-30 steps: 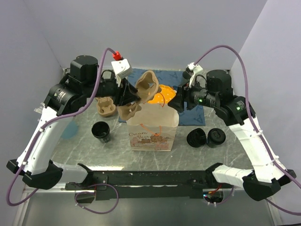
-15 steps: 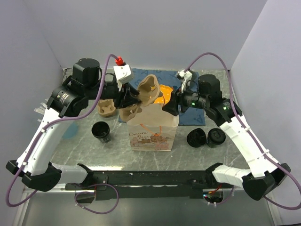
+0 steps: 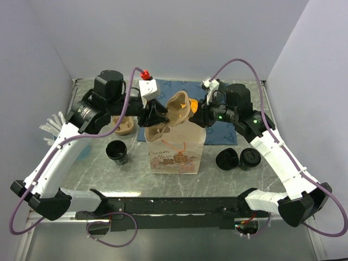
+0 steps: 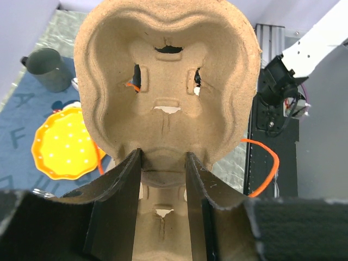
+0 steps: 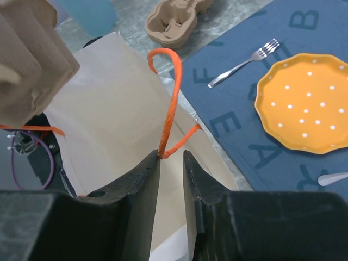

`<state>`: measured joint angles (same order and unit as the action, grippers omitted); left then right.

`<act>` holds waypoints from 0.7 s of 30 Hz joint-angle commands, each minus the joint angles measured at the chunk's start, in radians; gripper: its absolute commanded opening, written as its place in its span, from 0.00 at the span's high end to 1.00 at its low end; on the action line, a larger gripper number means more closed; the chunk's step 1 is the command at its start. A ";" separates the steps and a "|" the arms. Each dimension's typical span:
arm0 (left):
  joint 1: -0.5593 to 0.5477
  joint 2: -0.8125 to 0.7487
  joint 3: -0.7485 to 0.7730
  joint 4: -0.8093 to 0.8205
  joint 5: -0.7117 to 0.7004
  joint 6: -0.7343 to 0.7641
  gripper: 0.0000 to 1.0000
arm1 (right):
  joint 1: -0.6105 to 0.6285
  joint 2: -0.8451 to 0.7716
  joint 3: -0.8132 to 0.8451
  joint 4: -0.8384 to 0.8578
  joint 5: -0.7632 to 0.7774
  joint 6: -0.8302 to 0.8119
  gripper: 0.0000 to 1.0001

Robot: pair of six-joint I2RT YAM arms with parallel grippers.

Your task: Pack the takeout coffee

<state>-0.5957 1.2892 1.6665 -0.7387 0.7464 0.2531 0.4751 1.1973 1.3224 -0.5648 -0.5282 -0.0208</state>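
The takeout coffee, a small black cup [image 3: 117, 151], stands on the table left of the paper bag [image 3: 176, 147]. My left gripper [image 3: 157, 116] is shut on a brown pulp cup carrier [image 3: 176, 109] and holds it tilted over the bag's open top. The left wrist view shows the carrier [image 4: 166, 81] pinched between my fingers, with the gripper [image 4: 163, 155] at its middle. My right gripper [image 3: 196, 118] is at the bag's far right rim. In the right wrist view it [image 5: 171, 155] is part open at the orange handle [image 5: 173, 92].
A second pulp carrier [image 3: 123, 126] lies behind the black cup. A ribbed black lid [image 3: 227, 159] and another black round piece [image 3: 250, 157] lie right of the bag. A blue mat holds an orange plate [image 5: 307, 103] and a fork [image 5: 244, 62]. A green mug [image 4: 49, 68] stands at the back.
My left gripper has carried the pulp carrier to the right, over the bag's opening. My right gripper has moved left and down to the bag's far rim.
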 commanded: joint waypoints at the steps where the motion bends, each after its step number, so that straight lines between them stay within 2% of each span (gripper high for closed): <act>1: -0.019 -0.002 -0.027 0.053 0.054 0.049 0.73 | -0.006 -0.010 0.029 0.068 0.031 -0.014 0.69; 11: -0.053 0.036 -0.013 -0.051 -0.011 0.135 0.74 | -0.006 -0.008 0.035 0.072 0.043 -0.031 0.69; 15: -0.072 0.042 -0.021 -0.065 -0.044 0.156 0.74 | -0.006 -0.015 0.044 0.068 0.048 -0.024 0.65; 21: -0.107 0.041 -0.059 -0.056 -0.104 0.167 0.74 | -0.006 -0.033 0.103 -0.023 0.068 0.056 0.54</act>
<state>-0.6796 1.3396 1.6226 -0.8085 0.6807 0.3767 0.4751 1.1973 1.3453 -0.5587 -0.4820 -0.0242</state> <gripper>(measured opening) 0.395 0.441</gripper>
